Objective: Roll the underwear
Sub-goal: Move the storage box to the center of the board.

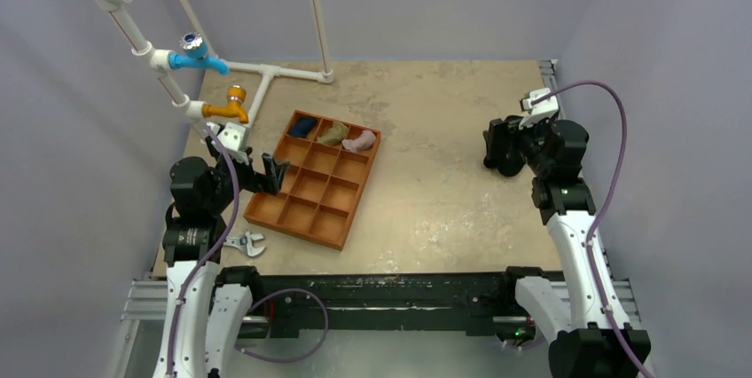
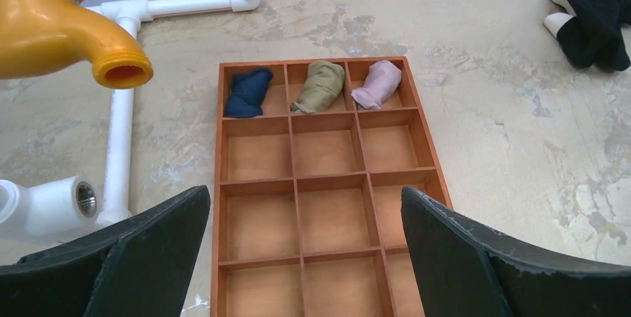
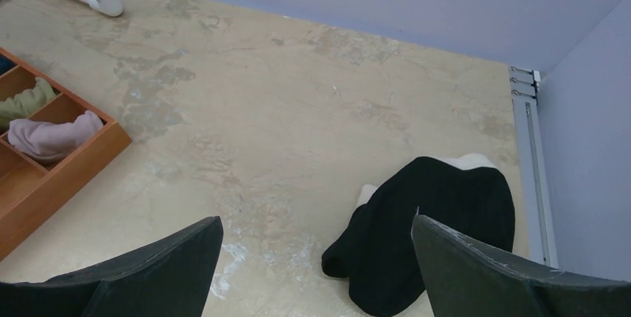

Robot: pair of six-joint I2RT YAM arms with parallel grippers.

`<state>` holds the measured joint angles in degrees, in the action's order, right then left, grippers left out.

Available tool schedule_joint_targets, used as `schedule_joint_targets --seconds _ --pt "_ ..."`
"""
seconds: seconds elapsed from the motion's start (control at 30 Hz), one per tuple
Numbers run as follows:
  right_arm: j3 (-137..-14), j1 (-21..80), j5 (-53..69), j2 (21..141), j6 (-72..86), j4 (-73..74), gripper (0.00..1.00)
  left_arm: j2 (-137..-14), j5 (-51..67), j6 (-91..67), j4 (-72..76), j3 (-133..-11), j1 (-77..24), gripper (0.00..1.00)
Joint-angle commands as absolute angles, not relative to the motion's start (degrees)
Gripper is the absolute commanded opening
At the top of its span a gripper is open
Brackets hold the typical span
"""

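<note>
Underwear [image 3: 435, 228] sits bunched on the table [image 3: 298, 94], just ahead of your right gripper [image 3: 316, 231], which is wide open and empty. Left gripper [image 2: 303, 202] likewise. Spread it flat first, then roll from one edge.

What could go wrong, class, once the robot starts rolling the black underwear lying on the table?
1. The underwear lies crumpled, not flat, so a roll started now would likely bunch unevenly.
2. A pale piece shows at its far edge; the open right gripper might catch that too.
3. The open left gripper hovers over the compartment tray, near the orange tap; swinging across could clip either.
</note>
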<state>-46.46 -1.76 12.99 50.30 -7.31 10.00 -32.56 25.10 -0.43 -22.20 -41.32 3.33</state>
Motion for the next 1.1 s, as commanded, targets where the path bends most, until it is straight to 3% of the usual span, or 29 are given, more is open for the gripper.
schedule_joint_targets --seconds 0.0,0.63,0.87,1.07 --pt "-46.1 -1.6 13.2 48.5 -8.1 9.4 0.99 -32.1 26.8 -0.4 -22.9 -40.7 3.3 1.00" --pt "-46.9 -1.6 12.0 50.3 -10.6 10.7 0.99 -34.6 26.8 5.1 -31.0 -45.7 5.5 1.00" --pt "-51.1 -1.5 3.3 61.7 -15.8 14.1 0.99 -36.5 31.7 6.9 -32.0 -45.4 6.3 1.00" --pt "-52.6 -1.5 0.6 74.1 -20.4 16.2 0.86 -36.5 33.6 6.6 -31.3 -44.6 6.3 1.00"
